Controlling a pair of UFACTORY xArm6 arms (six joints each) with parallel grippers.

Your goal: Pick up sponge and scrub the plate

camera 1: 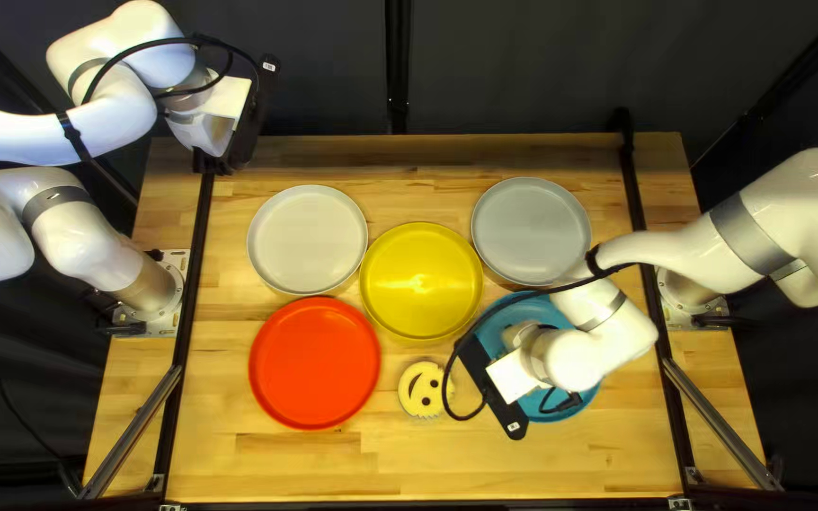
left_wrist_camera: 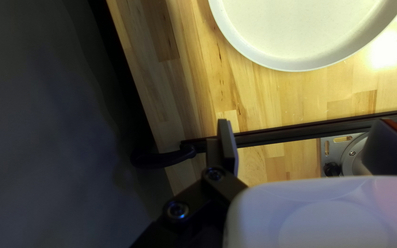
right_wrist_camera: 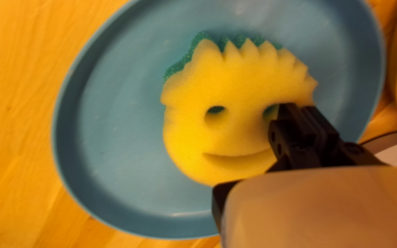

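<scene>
A striped wooden table (camera 1: 352,468) carries a smooth round blue plate (right_wrist_camera: 111,151), near right. The left gripper (camera 1: 215,163), far left, has its fingers apart. Over the plate, the right gripper (camera 1: 504,393) pinches a jagged, green-backed yellow smiley sponge (right_wrist_camera: 235,92); another smiley sponge (camera 1: 417,399) lies left.

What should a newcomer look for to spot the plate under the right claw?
On the wooden table, follow the right arm down to the plate it partly hides. Of the five plates it alone is blue, with a smiling yellow sponge over it.
</scene>
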